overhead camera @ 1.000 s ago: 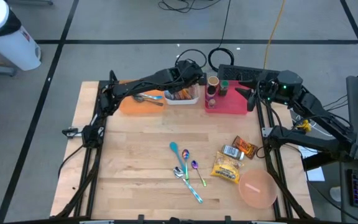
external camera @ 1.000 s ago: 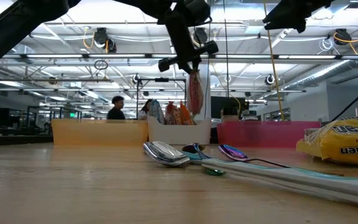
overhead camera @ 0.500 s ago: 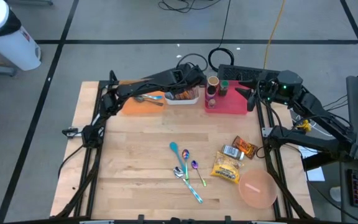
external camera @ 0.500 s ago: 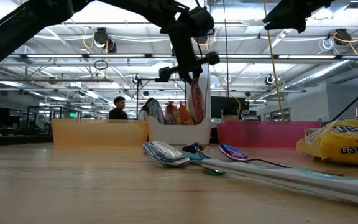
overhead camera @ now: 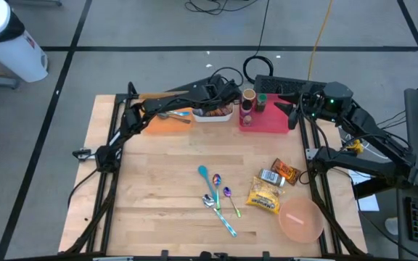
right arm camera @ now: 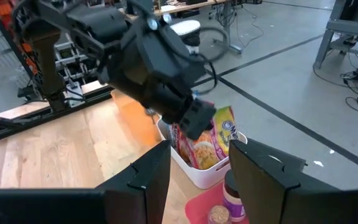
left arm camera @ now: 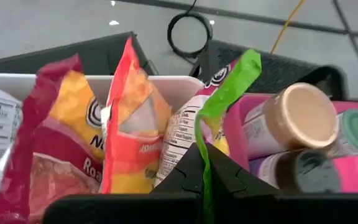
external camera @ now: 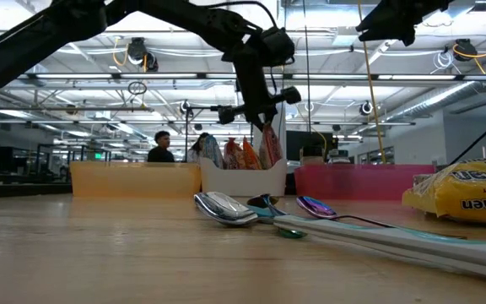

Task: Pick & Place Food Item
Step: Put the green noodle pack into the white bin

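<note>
My left gripper (overhead camera: 223, 101) hangs over the white bin (overhead camera: 213, 114) at the table's far edge, shut on a food packet with a green edge (left arm camera: 225, 93). In the low view the packet (external camera: 268, 145) hangs below the gripper (external camera: 264, 118), with its lower end behind the bin's wall (external camera: 243, 179). Other snack packets (left arm camera: 129, 124) stand upright in the bin. My right gripper (right arm camera: 197, 174) waits high at the far right, open, with nothing between its fingers. My left gripper pinches the packet's green sealed edge (left arm camera: 202, 155) between its two fingers. The fingers slant down toward the far edge, coming from the table's left. The packet hangs below them, with its lower part among the packets in the bin.
Right of the bin stands a pink tray (overhead camera: 271, 122) with jars (overhead camera: 248, 101), and left of it an orange tray (overhead camera: 158, 122). Spoons (overhead camera: 216, 192), a ramen packet (overhead camera: 263, 196), small snacks (overhead camera: 278, 172) and a pink bowl (overhead camera: 301, 220) lie on the near right.
My left gripper has gone down toward the white bin with the packet still in its hold. The packet hung clear above the bin a second ago. Its lower end has since sunk behind the bin's wall.
</note>
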`<action>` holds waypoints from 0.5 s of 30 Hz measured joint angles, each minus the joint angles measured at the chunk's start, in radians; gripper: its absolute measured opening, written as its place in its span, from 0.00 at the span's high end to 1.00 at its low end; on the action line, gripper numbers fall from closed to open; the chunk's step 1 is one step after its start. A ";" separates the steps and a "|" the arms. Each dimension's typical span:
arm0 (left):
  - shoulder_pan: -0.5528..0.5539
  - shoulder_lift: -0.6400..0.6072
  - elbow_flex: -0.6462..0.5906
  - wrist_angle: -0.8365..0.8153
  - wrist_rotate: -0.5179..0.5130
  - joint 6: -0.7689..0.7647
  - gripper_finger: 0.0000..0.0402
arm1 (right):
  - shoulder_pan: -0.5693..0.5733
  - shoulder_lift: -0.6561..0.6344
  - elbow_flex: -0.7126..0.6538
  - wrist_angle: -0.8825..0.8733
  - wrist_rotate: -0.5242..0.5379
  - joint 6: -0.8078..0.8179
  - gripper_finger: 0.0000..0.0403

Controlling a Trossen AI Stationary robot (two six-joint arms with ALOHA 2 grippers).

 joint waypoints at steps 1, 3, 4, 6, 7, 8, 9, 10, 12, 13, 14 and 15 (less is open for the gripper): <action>0.001 0.001 0.000 -0.002 0.001 0.002 1.00 | 0.000 0.000 0.000 0.002 0.000 0.001 0.62; 0.002 0.001 0.001 -0.001 -0.012 0.007 1.00 | 0.000 0.000 0.000 0.002 0.000 0.001 0.62; 0.003 0.001 0.001 -0.008 -0.015 0.003 1.00 | 0.000 0.000 0.000 0.002 0.000 0.001 0.62; 0.011 0.002 0.001 -0.025 -0.007 -0.012 1.00 | 0.000 0.002 0.000 0.002 0.000 0.001 0.62; 0.015 0.009 0.001 -0.024 0.002 -0.023 1.00 | 0.000 0.005 0.000 0.002 0.000 0.001 0.62; 0.019 0.016 0.001 -0.015 0.011 -0.029 1.00 | 0.000 0.006 0.000 0.002 0.000 0.001 0.62; 0.022 0.022 0.001 -0.009 0.024 -0.030 1.00 | 0.000 0.009 0.000 0.002 0.000 0.001 0.62; 0.026 0.026 0.001 -0.010 0.038 -0.030 1.00 | 0.000 0.011 0.000 0.002 0.000 0.001 0.62; 0.027 0.028 0.001 -0.010 0.047 -0.030 1.00 | 0.000 0.017 0.000 0.002 0.000 0.001 0.62; 0.024 0.031 0.001 -0.001 0.033 -0.029 1.00 | 0.000 0.019 0.000 0.002 0.000 0.001 0.62; 0.021 0.033 0.001 0.009 0.017 -0.024 1.00 | 0.000 0.021 0.000 0.002 0.000 0.001 0.62; 0.018 0.034 0.001 0.018 0.011 -0.010 1.00 | 0.000 0.024 0.000 0.002 0.000 0.001 0.62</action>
